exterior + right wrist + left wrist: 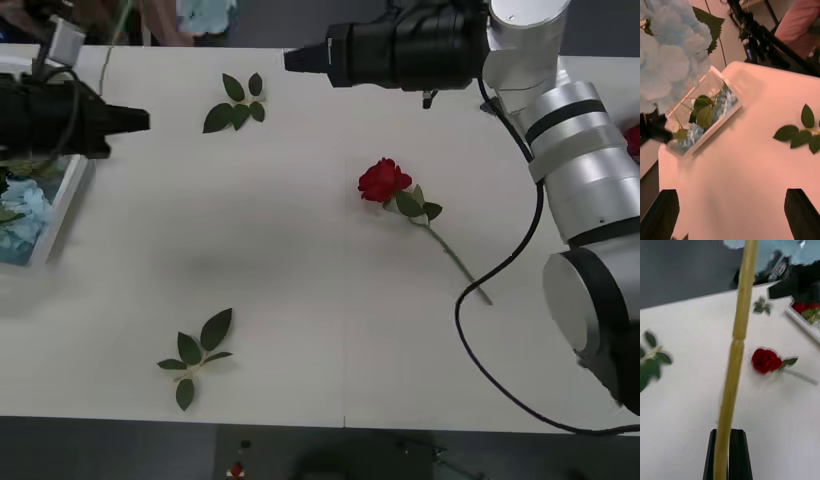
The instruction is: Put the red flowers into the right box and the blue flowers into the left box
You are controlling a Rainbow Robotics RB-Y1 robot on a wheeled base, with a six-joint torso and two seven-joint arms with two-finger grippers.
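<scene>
Even bright light, soft shadows; blurred stem (733, 352) w/ motion smear.

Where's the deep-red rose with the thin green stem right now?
In the front view the deep-red rose lies flat on the white table, right of centre, between the two loose leaf sprigs and the right arm.

Right arm (585, 170): silver-grey cylinders split by black bands, with a glossy white elbow housing and a bulky black wrist tapering to a snout. A black cable (500, 330) loops beside it. Left arm (60, 115): black, ending in a blunt black nose. Fingers (803, 213) black
</scene>
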